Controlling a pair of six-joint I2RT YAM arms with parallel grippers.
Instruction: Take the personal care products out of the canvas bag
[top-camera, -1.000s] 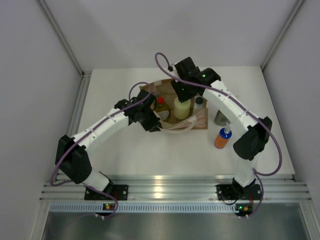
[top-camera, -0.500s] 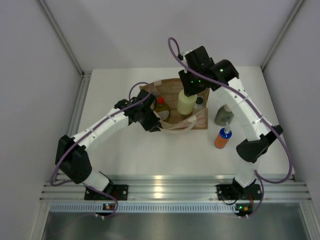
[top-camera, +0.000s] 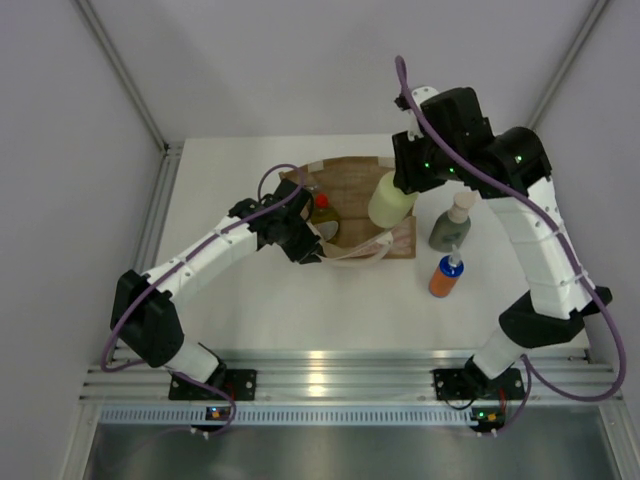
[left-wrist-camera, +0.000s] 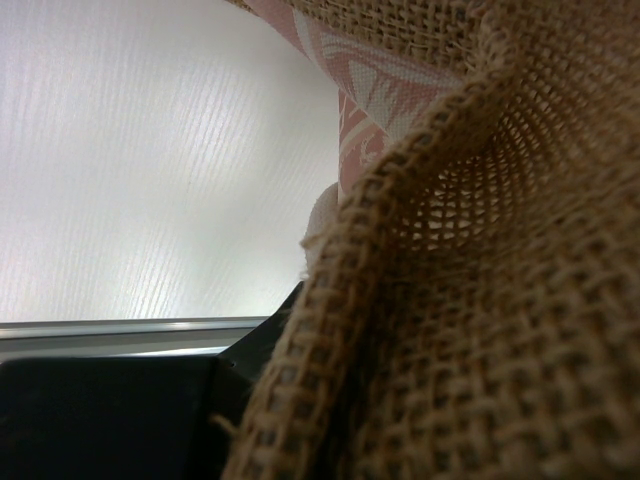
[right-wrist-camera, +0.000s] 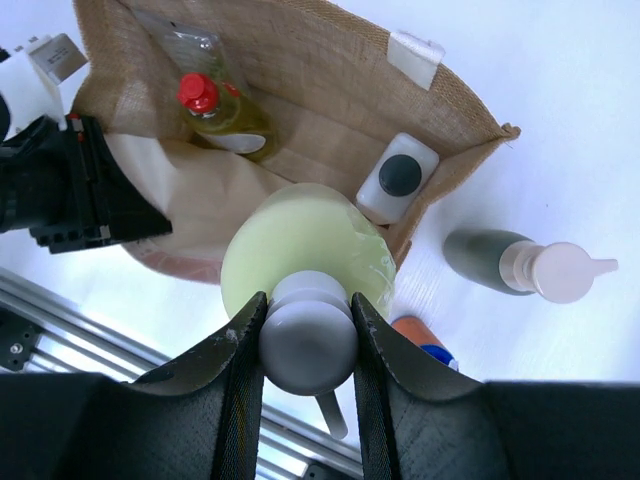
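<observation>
The canvas bag (top-camera: 352, 180) lies open mid-table. My right gripper (top-camera: 407, 178) is shut on the white cap (right-wrist-camera: 308, 345) of the pale-green bottle (top-camera: 391, 199), which hangs in the air above the bag's right edge. Inside the bag are the yellow red-capped bottle (right-wrist-camera: 225, 112) and the white dark-capped bottle (right-wrist-camera: 398, 178). A silvery shape (right-wrist-camera: 180, 38) in the bag's far corner may be the tube. The grey-green pump bottle (top-camera: 450, 224) and the orange blue-capped bottle (top-camera: 445, 277) stand on the table to the right. My left gripper (top-camera: 303, 243) pinches the bag's near-left rim (left-wrist-camera: 480, 300).
White walls and grey frame posts close in the table at the back and sides. An aluminium rail (top-camera: 340, 380) runs along the near edge by the arm bases. The two bottles on the table stand close below the right arm's forearm.
My right gripper has lifted the pale-green bottle out of the bag and carried it up and to the right. The left arm and the bag have not moved.
</observation>
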